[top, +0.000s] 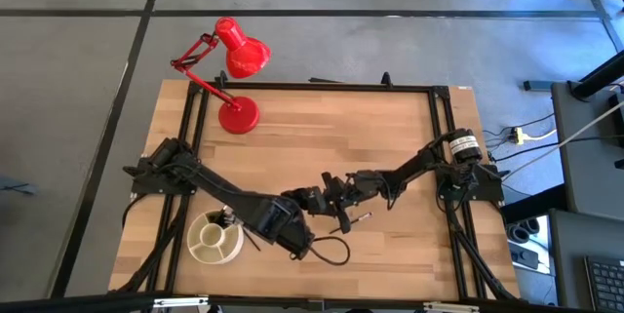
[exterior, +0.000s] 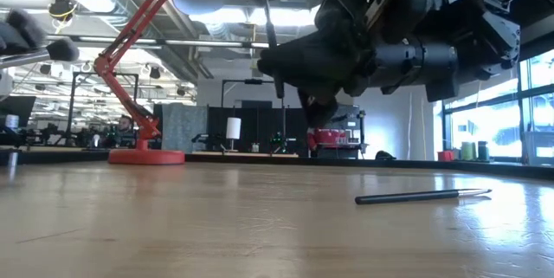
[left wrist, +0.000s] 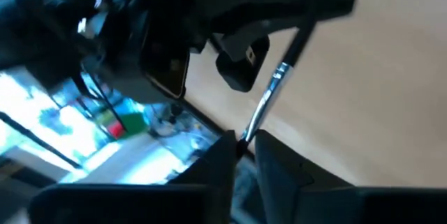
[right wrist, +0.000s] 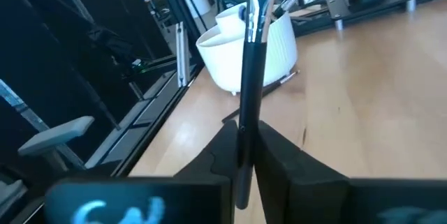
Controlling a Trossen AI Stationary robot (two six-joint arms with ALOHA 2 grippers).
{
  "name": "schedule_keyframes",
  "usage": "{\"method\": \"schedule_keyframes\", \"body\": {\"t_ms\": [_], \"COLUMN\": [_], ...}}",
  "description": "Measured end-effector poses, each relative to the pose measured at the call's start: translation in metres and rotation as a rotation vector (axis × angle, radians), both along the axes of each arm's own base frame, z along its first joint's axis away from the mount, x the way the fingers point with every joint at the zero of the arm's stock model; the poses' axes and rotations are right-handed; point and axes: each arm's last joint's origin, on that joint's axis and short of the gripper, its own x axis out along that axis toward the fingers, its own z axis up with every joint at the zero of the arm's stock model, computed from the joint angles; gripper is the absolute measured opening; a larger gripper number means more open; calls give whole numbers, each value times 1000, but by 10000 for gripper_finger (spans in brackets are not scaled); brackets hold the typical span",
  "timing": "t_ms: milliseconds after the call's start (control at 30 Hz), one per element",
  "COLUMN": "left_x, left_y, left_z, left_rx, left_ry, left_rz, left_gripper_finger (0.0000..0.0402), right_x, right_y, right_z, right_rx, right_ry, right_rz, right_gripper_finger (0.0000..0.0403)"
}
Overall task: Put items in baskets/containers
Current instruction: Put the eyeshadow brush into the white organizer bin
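Mid-counter, both arms meet over a makeup brush [right wrist: 251, 56]: the right pincer [right wrist: 244, 158] is closed on its dark handle, the left pincer [left wrist: 244, 151] nipping its far end. Another brush [exterior: 422, 196] lies on open wood [top: 390, 128]. The white dish [top: 214, 240] sits near the front-left edge, the red lamp [top: 234, 79] at the back.

Red desk lamp [top: 234, 69] standing at wooden table [top: 390, 137] far edge.
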Motion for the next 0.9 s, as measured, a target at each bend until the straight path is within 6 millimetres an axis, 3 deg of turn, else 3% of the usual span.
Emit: {"method": "schedule_keyframes", "body": {"t_ms": [167,333,500,733,900], "left_x": [1,-2,-4,-16,-46], "left_y": [0,0,1,11,27], "left_z": [0,2,3,9,5], "left_rx": [-146,-394,-610,-605,-601], "left_ry": [-166,-395,-509,-701,-741], "left_rz": [175,454,678,824,883], "left_gripper_finger": [104,153,172,173,173], "right_x": [0,-2,-4,-4,-4], "right_y": [-1,2,2,3,3], "right_z": [-1,-9,-12,-10,-10], "right_rx": [-39,-222,-334,-357,-367], "right_ry": [4,65,85,68,68], "right_rz": [-160,-363,-446,-471,-472], "right_gripper_finger": [29,38,32,34,34]}}
